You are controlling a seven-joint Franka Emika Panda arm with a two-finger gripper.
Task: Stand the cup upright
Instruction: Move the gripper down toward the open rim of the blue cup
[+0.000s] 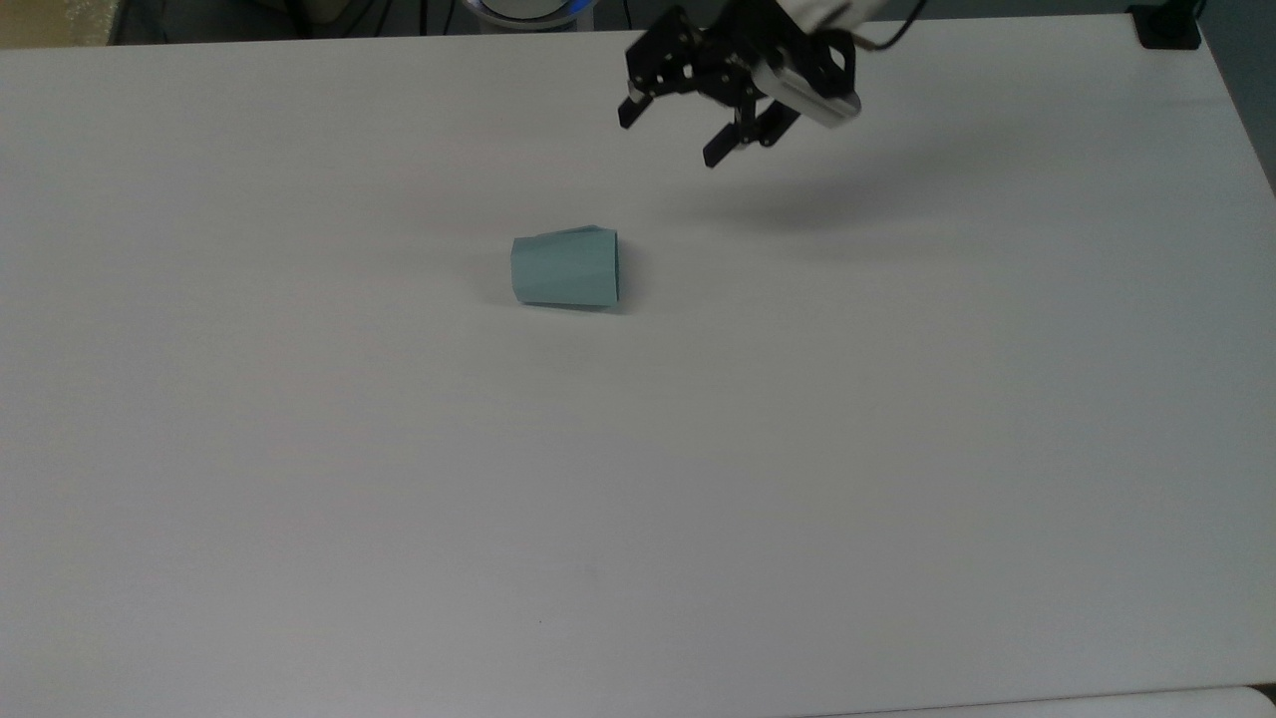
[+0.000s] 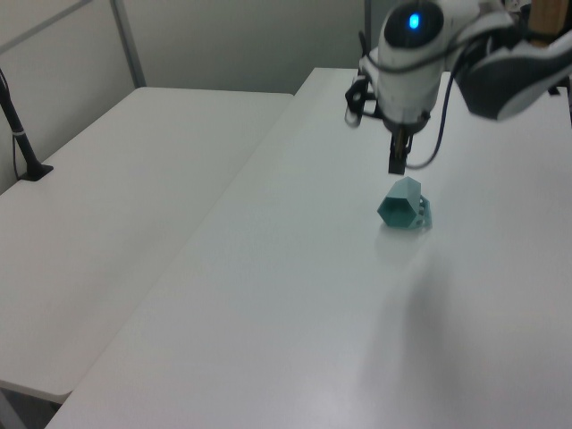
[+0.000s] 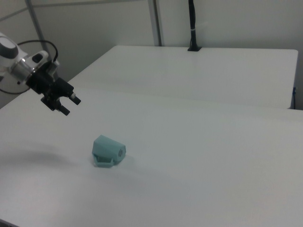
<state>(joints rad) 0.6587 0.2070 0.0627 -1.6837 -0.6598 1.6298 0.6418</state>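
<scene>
White rounded arm (image 2: 420, 45) with a blue light, black cable, seemingly black claw (image 1: 673, 135).
</scene>
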